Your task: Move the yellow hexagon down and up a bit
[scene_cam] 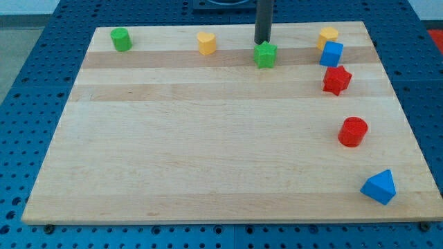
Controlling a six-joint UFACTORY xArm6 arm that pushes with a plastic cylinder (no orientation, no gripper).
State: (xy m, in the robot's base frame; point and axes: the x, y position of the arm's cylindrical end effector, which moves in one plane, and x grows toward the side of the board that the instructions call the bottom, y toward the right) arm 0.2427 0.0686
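**A:** Where does the small yellow hexagon-shaped block [327, 34] sit from our tip [261, 43]?

**B:** Well off to the view's right of it, at about the same height in the view. It is close to the top edge of the pale wooden worktop [208, 152]. Our tip itself is just above the green star-shaped block [265, 55], touching it or very nearly.

**A:** And what is the tip holding?

**B:** Nothing. We end in a straight dark rod, with nothing on it that opens or closes, so we can only push.

**A:** How do we expect the hexagon to handle?

**B:** It looks like a small, rigid, light block on smooth wood. We judge it will slide easily and may spin if pushed off-centre. Pressing squarely on the middle of a flat side should be best: the top side to send it down, the bottom side to bring it up.

**A:** Is anything in the way?

**B:** Yes. The blue cube [331, 54] sits against the hexagon's lower edge and seems to touch it. The red star-shaped block [337, 80] lies just below that. A push downward would likely carry the cube along too.

**A:** And the other blocks?

**B:** The yellow heart-like block [206, 43] is to the left of our tip, and the green cylinder [121, 39] is further left. The red cylinder [353, 131] and the blue triangular block [379, 187] are far below and to the right, clear of the job.
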